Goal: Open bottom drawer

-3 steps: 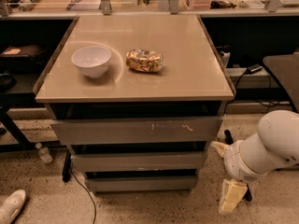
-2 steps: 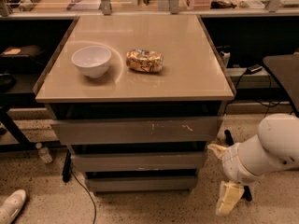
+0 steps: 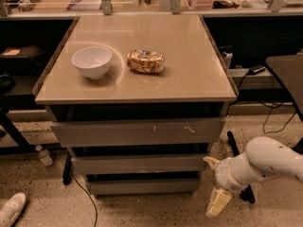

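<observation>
The bottom drawer (image 3: 142,186) is the lowest and narrowest of three grey metal drawers under the table, with a plain low front near the floor; it looks pushed in. My gripper (image 3: 214,186) hangs at the end of the white arm (image 3: 265,162) to the right of the drawers, at the height of the bottom drawer's right end and just apart from it. One cream finger (image 3: 218,202) points down toward the floor and another (image 3: 211,162) points left.
A white bowl (image 3: 92,61) and a drink can on its side lie on the beige table top (image 3: 189,74). The top drawer (image 3: 137,132) has pale scratches; the middle drawer (image 3: 137,164) sits below it. A bottle (image 3: 44,155) and a shoe (image 3: 12,209) are on the floor at left.
The arm and gripper have moved slightly left and down, closer to the right end of the bottom drawer. The drawers have not moved.
</observation>
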Controlling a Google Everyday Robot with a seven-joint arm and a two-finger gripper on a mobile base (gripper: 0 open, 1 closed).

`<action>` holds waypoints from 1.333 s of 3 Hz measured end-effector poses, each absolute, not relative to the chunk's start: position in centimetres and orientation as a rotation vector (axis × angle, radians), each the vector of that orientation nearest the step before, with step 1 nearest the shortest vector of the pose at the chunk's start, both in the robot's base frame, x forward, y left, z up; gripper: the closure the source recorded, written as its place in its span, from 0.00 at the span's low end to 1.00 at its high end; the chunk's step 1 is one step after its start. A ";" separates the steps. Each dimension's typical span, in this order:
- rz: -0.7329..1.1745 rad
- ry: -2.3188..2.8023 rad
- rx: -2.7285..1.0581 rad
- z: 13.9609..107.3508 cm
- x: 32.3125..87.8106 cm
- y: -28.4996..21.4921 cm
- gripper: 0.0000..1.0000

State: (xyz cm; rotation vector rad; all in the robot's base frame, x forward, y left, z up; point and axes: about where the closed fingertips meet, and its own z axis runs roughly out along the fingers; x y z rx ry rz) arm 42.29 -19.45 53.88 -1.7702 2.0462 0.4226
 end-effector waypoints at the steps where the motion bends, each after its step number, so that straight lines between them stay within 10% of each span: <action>1: 0.457 1.995 -1.712 48.5 44.3 -19.5 0.00; 4: 0.510 1.970 -1.635 40.0 45.0 -19.2 0.00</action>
